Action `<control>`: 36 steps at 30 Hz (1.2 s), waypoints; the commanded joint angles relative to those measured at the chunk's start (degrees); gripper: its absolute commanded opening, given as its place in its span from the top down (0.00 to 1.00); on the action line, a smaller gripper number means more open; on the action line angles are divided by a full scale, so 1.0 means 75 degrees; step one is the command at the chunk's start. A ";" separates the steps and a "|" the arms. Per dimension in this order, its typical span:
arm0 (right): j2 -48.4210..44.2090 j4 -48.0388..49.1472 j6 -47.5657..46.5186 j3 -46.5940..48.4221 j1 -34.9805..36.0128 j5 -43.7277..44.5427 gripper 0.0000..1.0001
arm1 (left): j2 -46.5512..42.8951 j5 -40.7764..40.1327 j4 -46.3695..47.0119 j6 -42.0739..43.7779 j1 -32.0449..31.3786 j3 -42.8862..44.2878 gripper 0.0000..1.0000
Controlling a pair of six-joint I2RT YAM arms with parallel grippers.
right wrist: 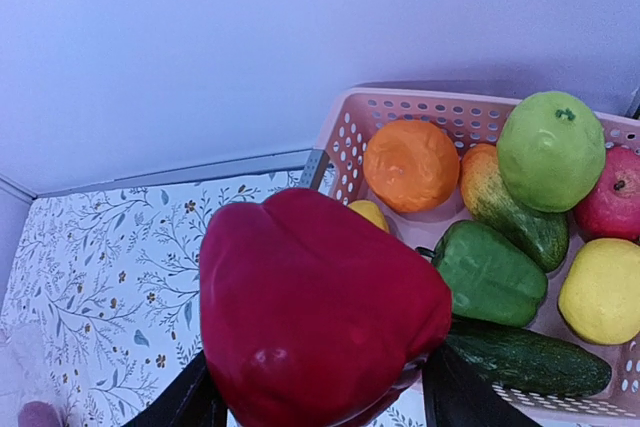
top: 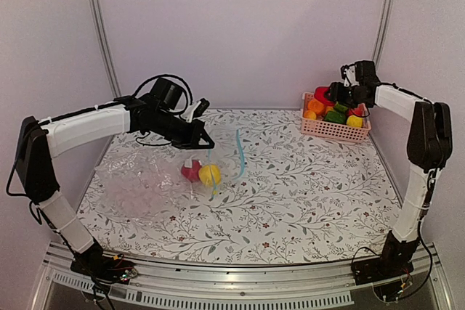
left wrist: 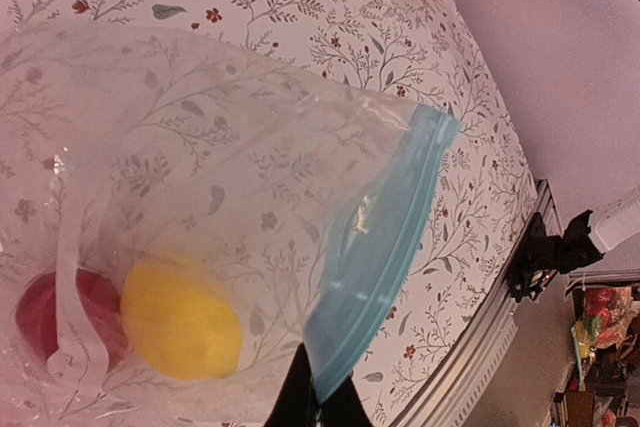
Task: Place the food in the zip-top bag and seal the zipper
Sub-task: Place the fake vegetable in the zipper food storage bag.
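The clear zip-top bag (top: 145, 179) lies at the left of the table with a yellow lemon (top: 210, 174) and a red fruit (top: 191, 170) inside it. Its blue-teal zipper (top: 240, 152) curves up at the mouth. My left gripper (top: 205, 141) is shut on the zipper strip (left wrist: 385, 247) and holds the mouth lifted; the lemon (left wrist: 180, 319) shows through the plastic. My right gripper (top: 336, 94) is shut on a red bell pepper (right wrist: 320, 307) and holds it above the pink basket (top: 330, 129).
The pink lattice basket (right wrist: 350, 127) at the back right holds an orange (right wrist: 412, 165), a green apple (right wrist: 550, 149), a green pepper (right wrist: 490, 272), a cucumber (right wrist: 525, 359), a lemon (right wrist: 602, 292) and other fruit. White walls stand close behind the table.
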 commanded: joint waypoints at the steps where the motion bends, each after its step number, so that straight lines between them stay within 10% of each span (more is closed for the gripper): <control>1: -0.1197 0.0202 0.0020 -0.0737 0.0037 -0.0269 0.51 | -0.0107 -0.0004 -0.0025 -0.0010 0.0097 0.0120 1.00; 19: -0.5881 -0.0661 0.0165 -0.3760 0.2957 0.0369 0.51 | -0.0170 0.0029 0.0070 -0.0095 0.0089 0.0051 1.00; 36: -0.3914 0.1158 0.1525 -0.3913 0.6471 0.1087 0.51 | -0.0253 0.0077 0.0092 -0.0117 0.0089 0.0050 1.00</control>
